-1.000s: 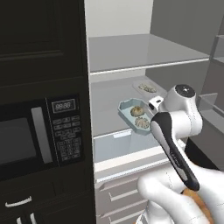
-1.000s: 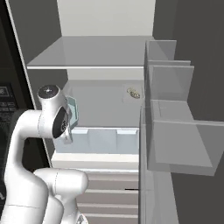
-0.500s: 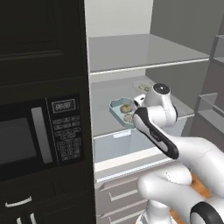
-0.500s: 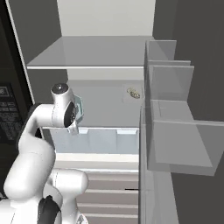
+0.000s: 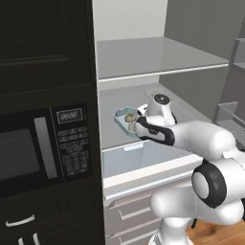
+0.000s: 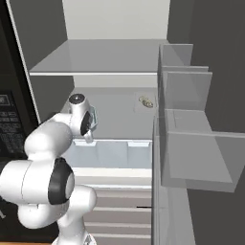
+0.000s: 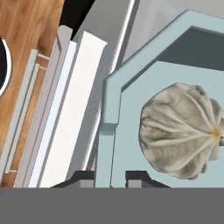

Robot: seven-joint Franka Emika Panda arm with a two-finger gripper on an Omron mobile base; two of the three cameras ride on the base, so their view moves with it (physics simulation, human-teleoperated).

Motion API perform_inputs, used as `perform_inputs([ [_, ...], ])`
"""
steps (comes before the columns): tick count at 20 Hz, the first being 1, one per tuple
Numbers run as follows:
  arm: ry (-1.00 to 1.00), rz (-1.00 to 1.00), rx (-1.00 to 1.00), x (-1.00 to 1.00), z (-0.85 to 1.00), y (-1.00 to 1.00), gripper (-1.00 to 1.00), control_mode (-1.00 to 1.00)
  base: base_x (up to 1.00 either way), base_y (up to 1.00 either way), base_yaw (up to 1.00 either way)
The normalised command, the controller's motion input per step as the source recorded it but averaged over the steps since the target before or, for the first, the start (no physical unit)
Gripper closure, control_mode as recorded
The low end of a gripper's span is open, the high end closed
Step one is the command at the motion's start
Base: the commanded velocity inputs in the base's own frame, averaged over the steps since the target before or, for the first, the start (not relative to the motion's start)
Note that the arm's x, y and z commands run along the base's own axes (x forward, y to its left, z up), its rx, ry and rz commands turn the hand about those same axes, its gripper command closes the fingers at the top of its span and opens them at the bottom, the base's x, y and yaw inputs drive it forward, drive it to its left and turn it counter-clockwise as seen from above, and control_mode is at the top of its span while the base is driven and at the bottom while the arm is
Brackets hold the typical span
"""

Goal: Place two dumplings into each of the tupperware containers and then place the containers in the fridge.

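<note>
1. Gripper [image 7: 110,178]: the two dark finger tips stand either side of the near wall of the light blue container [image 7: 131,87] and are clamped on that wall. In the left base view the gripper [image 5: 139,125] is at the container's right end, inside the fridge.
2. Light blue container [image 5: 125,122]: a shallow tub with angled corners, held above the fridge's middle shelf [image 5: 143,107], toward the shelf's left front, tilted. In the right base view only its edge [image 6: 94,118] shows beside the arm's wrist.
3. Dumpling [image 7: 183,131]: beige-tan, pleated, lying on the floor of the light blue container, right of the clamped wall. In the left base view a tan lump [image 5: 128,117] shows inside the tub; how many lie there I cannot tell.
4. Second container [image 6: 146,101]: pale and shallow, resting on the middle shelf toward the fridge's back right, well apart from the light blue container, with small tan lumps in it.
5. Fridge [image 6: 115,57]: door open, pale grey interior, an upper shelf above the middle shelf, and a translucent drawer [image 5: 129,160] below the middle shelf.
6. Microwave [image 5: 40,148]: black, set in dark cabinets just left of the fridge.
</note>
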Motion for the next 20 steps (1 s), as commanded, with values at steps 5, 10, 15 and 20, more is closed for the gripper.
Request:
perform_inputs([
  [5, 0.0, 0.0, 0.0, 0.86, -0.26, 0.07, 1.0, -1.0, 0.0, 0.0, 0.0],
  [10, 0.0, 0.0, 0.0, 0.88, -0.26, 0.08, 1.0, -1.0, 0.0, 0.0, 0.0],
  [15, 0.0, 0.0, 0.0, 0.83, -0.26, 0.12, 1.0, -1.0, 0.0, 0.0, 0.0],
  [20, -0.13, -0.02, 0.13, 0.35, -0.12, -0.08, -1.0, -1.0, 0.0, 0.0, 0.0],
])
